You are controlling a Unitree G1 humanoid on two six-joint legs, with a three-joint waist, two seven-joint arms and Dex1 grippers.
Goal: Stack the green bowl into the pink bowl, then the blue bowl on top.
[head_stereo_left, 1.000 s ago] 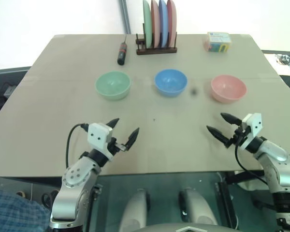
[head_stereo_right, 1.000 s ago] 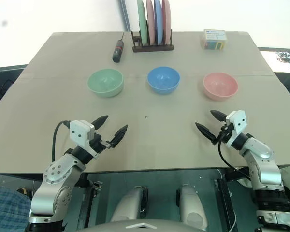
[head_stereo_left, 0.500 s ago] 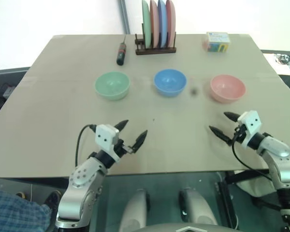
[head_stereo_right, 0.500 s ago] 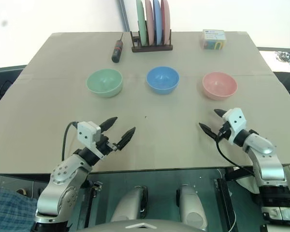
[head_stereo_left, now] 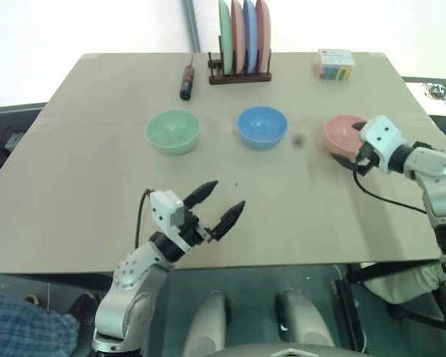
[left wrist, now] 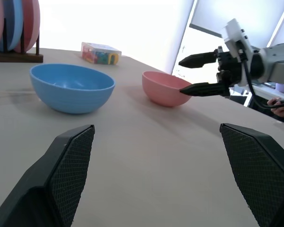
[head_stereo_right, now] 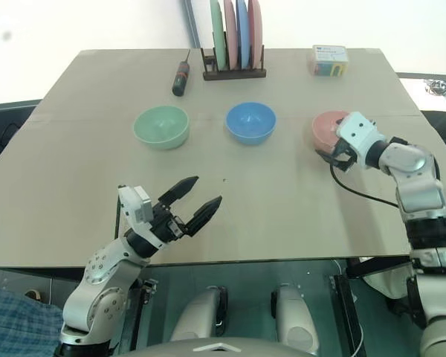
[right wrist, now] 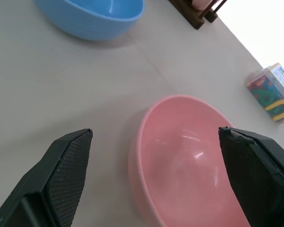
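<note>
so we're hovering the spread, empty right gripper (head_stereo_right: 333, 154) at the pink bowl (right wrist: 189, 156); left gripper (head_stereo_left: 219, 207) spread, empty; pink bowl likely needs grabbing next.

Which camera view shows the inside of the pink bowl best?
The right wrist view: the pink bowl lies close, its inside open between the right gripper's fingers. The left wrist view shows its outer side; in the eye views the right gripper partly covers it.

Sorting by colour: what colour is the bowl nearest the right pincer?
Salmon pink bowl, clearest in the right wrist view.
</note>
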